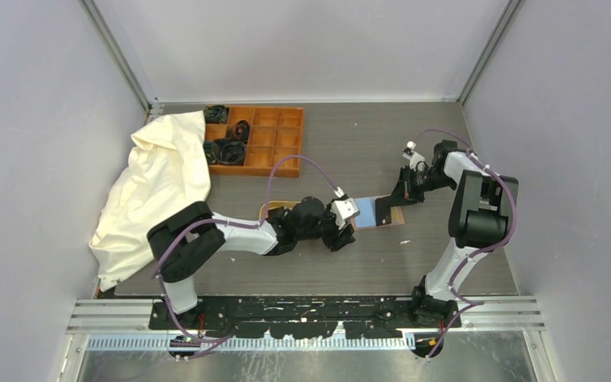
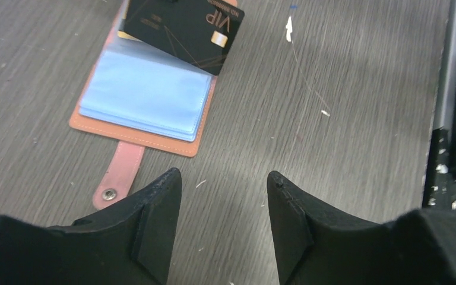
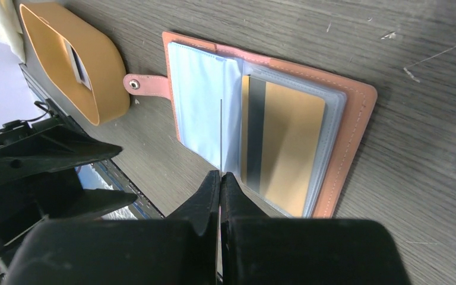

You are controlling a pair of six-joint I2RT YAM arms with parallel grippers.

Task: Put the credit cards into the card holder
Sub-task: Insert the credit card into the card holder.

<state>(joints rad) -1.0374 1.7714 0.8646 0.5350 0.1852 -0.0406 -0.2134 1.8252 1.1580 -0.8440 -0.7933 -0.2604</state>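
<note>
Between pale walls (image 1: 302, 40), on grey table (image 1: 350, 151) — card holder (image 2: 148, 89) open

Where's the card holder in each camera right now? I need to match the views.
Top external: card holder lies open near the picture's centre, slightly right.
Left wrist: upper left, pale sleeves facing up.
Right wrist: centre, spread open.
Shared landmark: its snap strap, visible in both wrist views only.
</note>
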